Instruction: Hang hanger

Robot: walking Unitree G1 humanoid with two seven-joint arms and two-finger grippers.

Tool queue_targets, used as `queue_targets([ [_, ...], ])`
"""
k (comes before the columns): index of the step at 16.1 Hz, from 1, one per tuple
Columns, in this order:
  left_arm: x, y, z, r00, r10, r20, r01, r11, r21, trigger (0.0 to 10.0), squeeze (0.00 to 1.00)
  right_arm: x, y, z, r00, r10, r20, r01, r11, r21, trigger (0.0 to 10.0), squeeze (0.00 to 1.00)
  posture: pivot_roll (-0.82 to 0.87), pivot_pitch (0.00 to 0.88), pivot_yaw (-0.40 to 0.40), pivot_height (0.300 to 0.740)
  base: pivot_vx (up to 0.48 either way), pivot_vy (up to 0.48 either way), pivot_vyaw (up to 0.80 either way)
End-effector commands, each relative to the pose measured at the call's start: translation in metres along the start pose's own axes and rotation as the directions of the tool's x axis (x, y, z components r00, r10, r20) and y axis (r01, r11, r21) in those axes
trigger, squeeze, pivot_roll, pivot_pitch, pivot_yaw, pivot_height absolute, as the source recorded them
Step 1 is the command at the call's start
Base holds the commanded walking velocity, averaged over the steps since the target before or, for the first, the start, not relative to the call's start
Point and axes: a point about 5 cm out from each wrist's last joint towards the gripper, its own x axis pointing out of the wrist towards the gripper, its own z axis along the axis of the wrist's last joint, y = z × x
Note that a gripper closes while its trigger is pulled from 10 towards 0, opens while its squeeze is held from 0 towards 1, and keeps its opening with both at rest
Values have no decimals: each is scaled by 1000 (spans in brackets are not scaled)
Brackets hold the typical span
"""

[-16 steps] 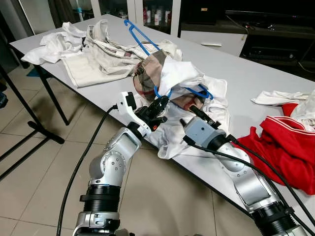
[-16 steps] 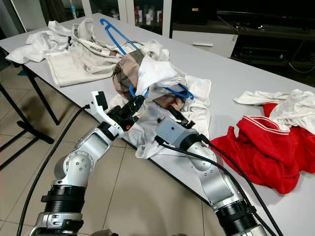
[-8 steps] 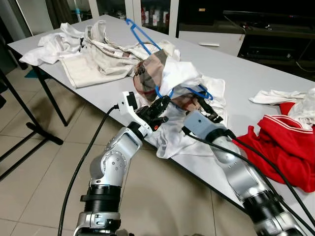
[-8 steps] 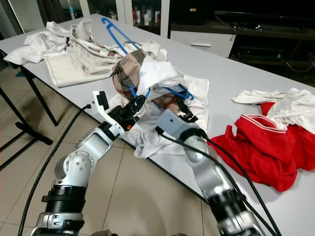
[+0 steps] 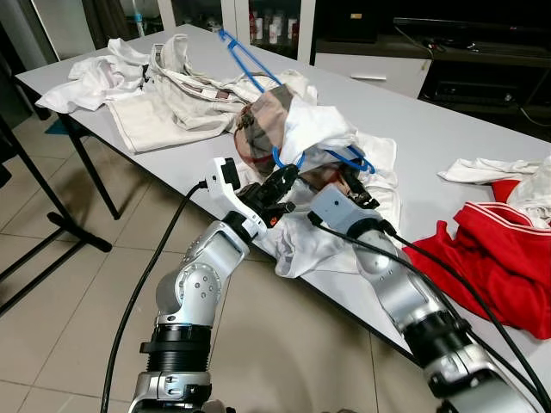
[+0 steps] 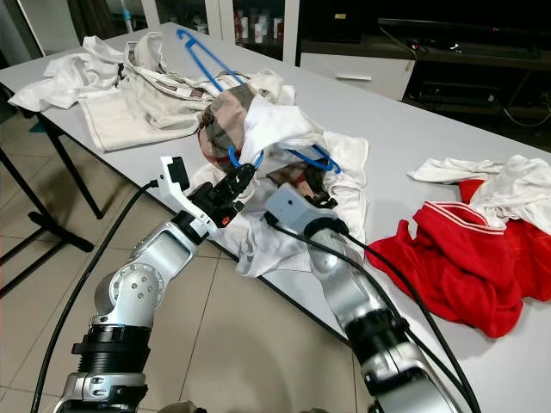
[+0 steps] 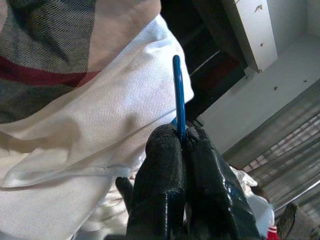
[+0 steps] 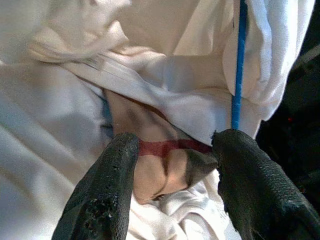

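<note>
Fingers (image 7: 165, 200) of the left gripper (image 5: 280, 185), black and rough-skinned, were pinched tight on the thin blue hanger (image 7: 178, 95) at the table's (image 5: 448, 129) near edge. The right gripper (image 8: 172, 165) stood spread, its pebbled pads either side of a fold of plaid cloth (image 8: 160, 165), the hanger's blue bar just beside one tip. Soft white shirts (image 5: 314, 125) draped over the hanger, burying most of it. The blue hanger's other end lay by beige garments (image 5: 164, 107); red clothing (image 5: 495, 258) sat well apart
</note>
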Motion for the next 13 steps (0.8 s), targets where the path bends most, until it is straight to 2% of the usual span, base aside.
queue_targets([
  [1, 1, -5, 2, 1000, -21, 9, 21, 1000, -2, 0, 0, 3, -3, -1, 1000, -15, -20, 15, 1000, 8, 8196, 0, 24, 0, 7, 723, 0, 0, 0],
  [2, 2, -5, 2, 1000, -22, 8, 22, 1000, 0, 0, 0, 4, -4, -3, 999, -18, -31, 18, 1000, 17, 1765, 0, 25, 0, 6, 723, 0, 0, 0],
  [3, 2, -5, 2, 1000, -22, 7, 22, 1000, 1, 0, 0, 4, -5, -4, 999, -20, -32, 21, 1000, 19, 0, 0, 25, 0, 5, 723, 0, 0, 0],
  [4, 2, -5, 2, 1000, -22, 6, 22, 1000, 4, 0, 0, 4, -6, -5, 999, -24, -29, 25, 999, 27, 0, 0, 24, 0, 5, 723, 0, 0, 0],
  [5, 1, -5, 2, 1000, -22, 5, 22, 1000, 8, 0, 0, 4, -7, -6, 999, -27, -24, 27, 999, 26, 2824, 0, 24, 0, 5, 723, 0, 0, 0],
  [6, 1, -6, 1, 1000, -21, 5, 21, 1000, 10, 0, 0, 3, -8, -7, 999, -29, -21, 29, 999, 34, 588, 0, 21, 0, 4, 723, 0, 0, 0],
  [7, 1, -6, 1, 1000, -21, 5, 21, 1000, 12, 0, 0, 3, -11, -9, 999, -35, -21, 36, 998, 48, 0, 0, 21, 0, 3, 723, 0, 0, 0],
  [13, 0, -7, -2, 1000, -30, 0, 30, 999, 17, 0, 0, 3, -29, -14, 995, -100, -26, 102, 992, 80, 0, 0, 16, 0, 1, 723, 0, 0, 0],
])
